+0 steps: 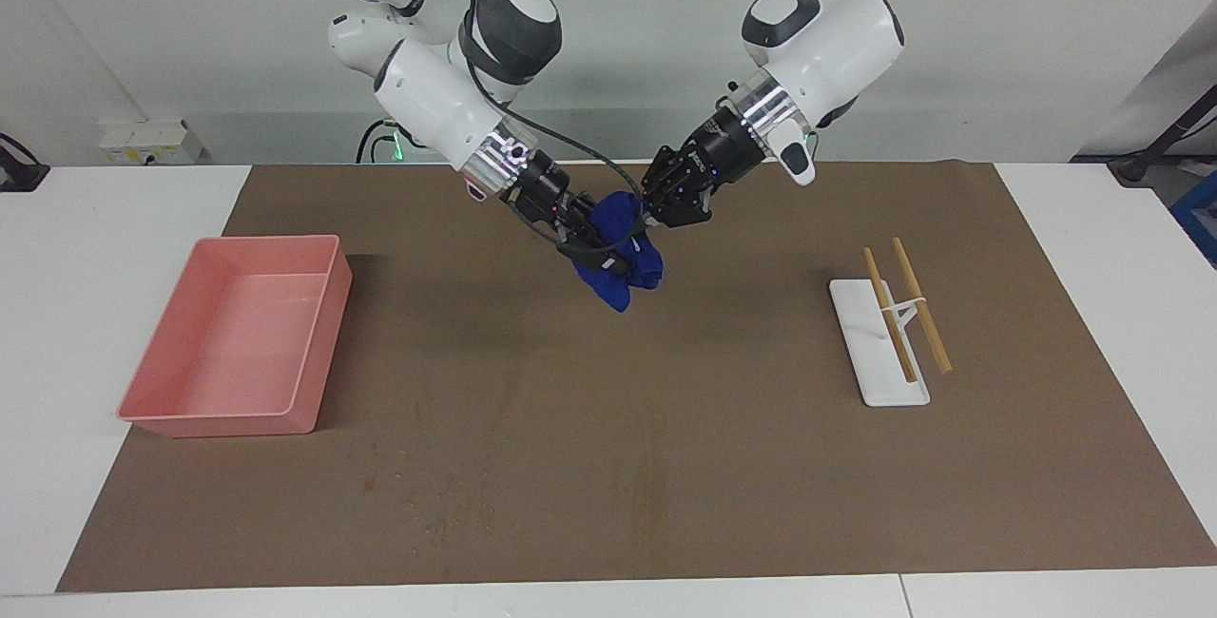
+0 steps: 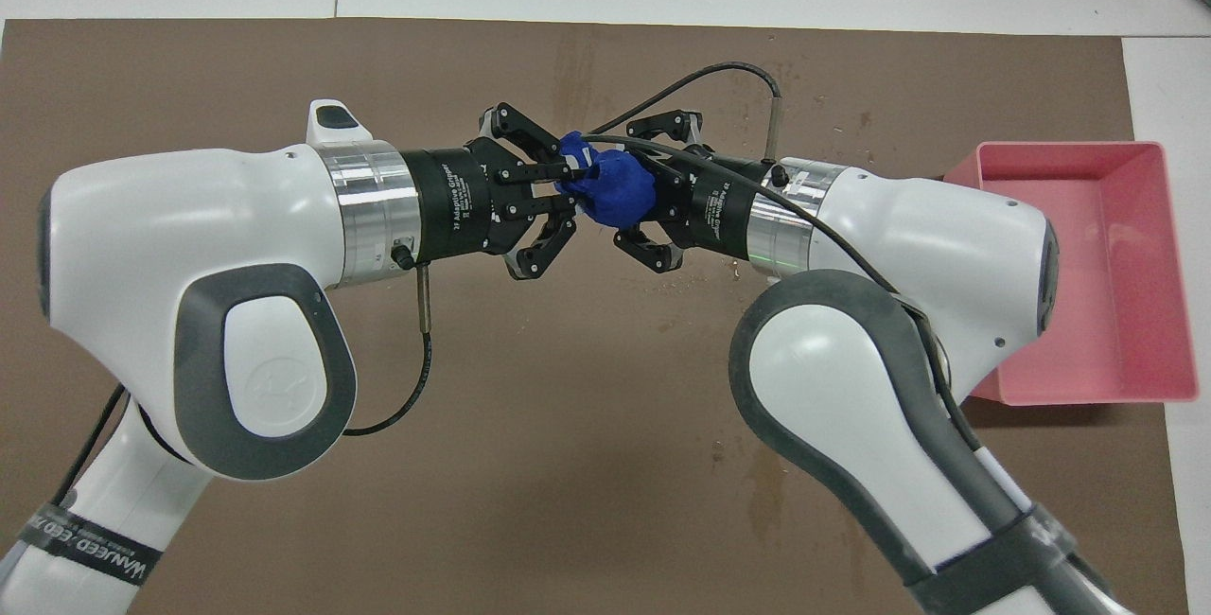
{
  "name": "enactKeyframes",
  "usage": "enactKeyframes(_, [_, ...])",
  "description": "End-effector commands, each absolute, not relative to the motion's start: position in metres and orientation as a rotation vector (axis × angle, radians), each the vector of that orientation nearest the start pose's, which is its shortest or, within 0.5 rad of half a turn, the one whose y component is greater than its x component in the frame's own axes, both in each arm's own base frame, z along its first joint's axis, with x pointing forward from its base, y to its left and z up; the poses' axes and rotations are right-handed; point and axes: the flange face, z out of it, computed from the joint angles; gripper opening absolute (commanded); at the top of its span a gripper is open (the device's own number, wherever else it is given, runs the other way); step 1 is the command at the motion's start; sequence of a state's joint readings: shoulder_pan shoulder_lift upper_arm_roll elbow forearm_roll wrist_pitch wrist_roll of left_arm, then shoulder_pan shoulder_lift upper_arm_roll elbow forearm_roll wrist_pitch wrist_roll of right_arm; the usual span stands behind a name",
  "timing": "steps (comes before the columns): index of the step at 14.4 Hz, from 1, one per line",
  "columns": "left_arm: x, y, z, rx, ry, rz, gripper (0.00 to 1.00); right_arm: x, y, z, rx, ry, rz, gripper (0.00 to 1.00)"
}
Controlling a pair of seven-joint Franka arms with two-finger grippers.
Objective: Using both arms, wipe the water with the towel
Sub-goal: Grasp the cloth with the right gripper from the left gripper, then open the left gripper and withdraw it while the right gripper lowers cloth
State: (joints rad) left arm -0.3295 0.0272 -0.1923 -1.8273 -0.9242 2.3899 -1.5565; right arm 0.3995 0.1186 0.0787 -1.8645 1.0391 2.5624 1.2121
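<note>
high facing view, steep overhead view

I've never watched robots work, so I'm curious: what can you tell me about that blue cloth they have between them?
The towel is a small deep-blue soft cloth, bunched into a crumpled wad, with a tiny white label showing. It hangs in the air above the middle of the brown mat, touching nothing below. The right gripper grips one side and the left gripper meets the other, both arms converging on it.

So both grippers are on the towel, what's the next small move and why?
Probably open the left gripper and leave it to the right one: the towel hangs bunched in the air above the mat, pinched between the left gripper and right gripper, so it wipes nothing yet.
</note>
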Motion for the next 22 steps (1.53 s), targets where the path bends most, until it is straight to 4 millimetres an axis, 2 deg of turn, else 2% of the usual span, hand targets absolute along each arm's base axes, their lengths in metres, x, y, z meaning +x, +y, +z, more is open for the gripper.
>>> enactKeyframes(1, [0.523,-0.308,0.587,1.695,1.565,-0.394,1.0,0.564,0.285,0.51,-1.722,1.372,0.271,0.07])
enactKeyframes(5, [0.548,-0.298,0.605,1.97,1.443,-0.039,1.0,0.551,0.289,0.496,-1.876,1.24,0.259,0.07])
enactKeyframes(6, [0.552,-0.297,0.611,2.032,1.408,0.053,1.0,0.551,0.284,0.493,-1.966,1.171,0.25,0.07])
enactKeyframes(8, [0.567,-0.278,0.61,2.202,1.325,0.216,1.0,0.549,0.264,0.488,-2.218,0.951,0.22,0.07])
enactKeyframes(9, [0.568,-0.271,0.608,2.323,1.21,0.266,1.0,0.54,0.26,0.478,-2.347,0.823,0.21,0.08])
enactKeyframes(12, [0.578,-0.22,0.606,2.679,0.787,0.287,1.0,0.506,0.243,0.443,-2.805,0.283,0.154,0.07])
enactKeyframes(13, [0.581,-0.201,0.606,2.792,0.627,0.303,1.0,0.493,0.238,0.429,-2.895,0.195,0.18,0.07])
enactKeyframes(15, [0.578,-0.175,0.6,2.979,0.366,0.273,1.0,0.47,0.227,0.393,-2.945,0.165,0.253,0.07])
enactKeyframes(17, [0.581,-0.128,0.594,3.096,0.066,0.208,1.0,0.471,0.21,0.369,-3.016,-0.02,0.243,0.07])
enactKeyframes(18, [0.582,-0.101,0.593,3.115,-0.068,0.171,1.0,0.475,0.189,0.353,-3.073,-0.139,0.24,0.07])
enactKeyframes(19, [0.582,-0.075,0.596,3.122,-0.148,0.151,1.0,0.479,0.171,0.34,-3.089,-0.182,0.217,0.06])
enactKeyframes(20, [0.579,-0.052,0.596,3.13,-0.185,0.114,1.0,0.485,0.152,0.326,-3.086,-0.156,0.205,0.0])
enactKeyframes(21, [0.577,-0.034,0.598,3.134,-0.198,0.073,1.0,0.486,0.142,0.311,-3.086,-0.141,0.222,0.0])
enactKeyframes(22, [0.573,-0.026,0.601,3.136,-0.191,0.033,1.0,0.481,0.138,0.299,-3.089,-0.12,0.241,0.0])
